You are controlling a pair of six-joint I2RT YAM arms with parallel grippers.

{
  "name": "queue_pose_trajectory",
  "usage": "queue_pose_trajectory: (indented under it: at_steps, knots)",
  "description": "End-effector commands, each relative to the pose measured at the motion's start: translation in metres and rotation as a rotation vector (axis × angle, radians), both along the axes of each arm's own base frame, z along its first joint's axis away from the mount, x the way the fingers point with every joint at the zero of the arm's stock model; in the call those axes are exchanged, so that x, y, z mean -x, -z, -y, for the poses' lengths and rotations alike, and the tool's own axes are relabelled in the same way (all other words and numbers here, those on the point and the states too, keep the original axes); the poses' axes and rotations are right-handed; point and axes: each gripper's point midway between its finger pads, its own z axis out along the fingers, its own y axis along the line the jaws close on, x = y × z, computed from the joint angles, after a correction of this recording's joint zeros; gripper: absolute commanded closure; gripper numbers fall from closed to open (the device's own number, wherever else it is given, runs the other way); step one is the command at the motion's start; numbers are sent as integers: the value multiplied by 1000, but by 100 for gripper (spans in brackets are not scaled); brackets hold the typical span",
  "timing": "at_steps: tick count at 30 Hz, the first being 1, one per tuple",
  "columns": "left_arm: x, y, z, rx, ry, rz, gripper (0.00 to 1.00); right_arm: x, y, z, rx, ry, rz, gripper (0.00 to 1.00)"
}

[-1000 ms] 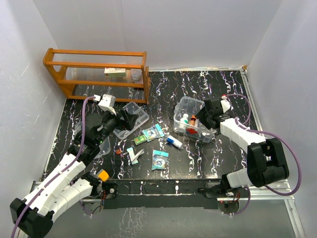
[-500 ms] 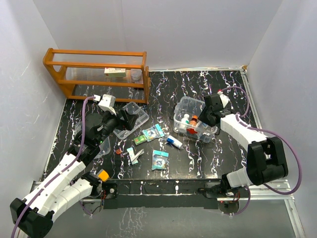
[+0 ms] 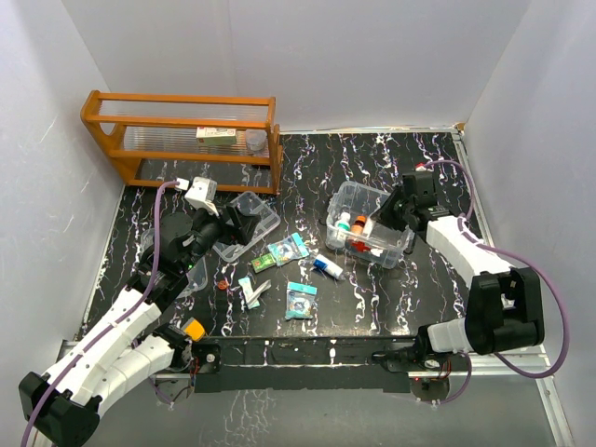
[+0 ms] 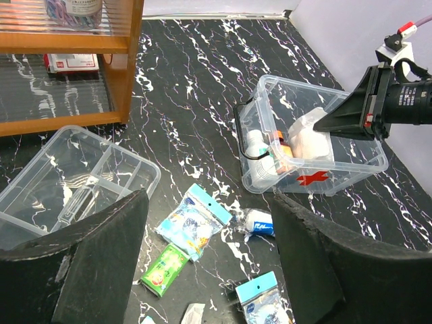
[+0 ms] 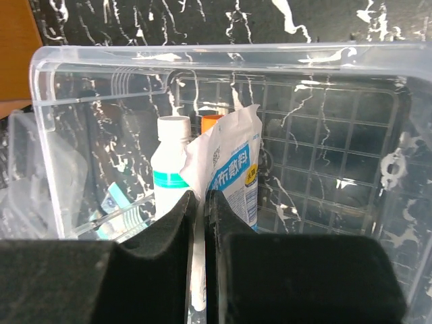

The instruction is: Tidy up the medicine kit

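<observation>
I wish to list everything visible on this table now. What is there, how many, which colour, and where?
box: 1, clear with red cross, right of centre.
tray insert: 1, clear, divided, left of centre.
rack: 1, orange wood, far left.
carton: 1, white, on the rack.
jar: 1, clear, on the rack.
bottles: 2, one white, one orange-capped, inside the box.
pouch: 1, white, inside the box.
packets: 3, two blue, one green, centre.
tube: 1, white and blue, near the box.
strips: count unclear, white, near centre.
left arm: 1, white and black, jaws open near the tray insert.
right arm: 1, white and black, jaws shut on the pouch.
</observation>
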Motion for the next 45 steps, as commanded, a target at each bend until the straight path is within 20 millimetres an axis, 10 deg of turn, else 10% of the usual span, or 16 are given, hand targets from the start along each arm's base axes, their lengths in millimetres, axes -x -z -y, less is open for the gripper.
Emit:
queue_pose_trajectory:
  at_steps: [1,7,14,35,45]
  knots:
    - [2,-7,2,18,16,20,27,-6,-18,-12,-154,-54,73,100]
    - [6,-4,16,16,91,-1,27,2,6,0,-161,-41,20,99]
    - [7,-2,24,17,134,-10,27,7,23,15,-89,-25,-25,71]
    - [4,1,27,23,142,-15,27,11,-8,71,301,40,-86,70]
    - [5,1,27,24,143,-16,27,1,-46,65,450,82,-14,64]
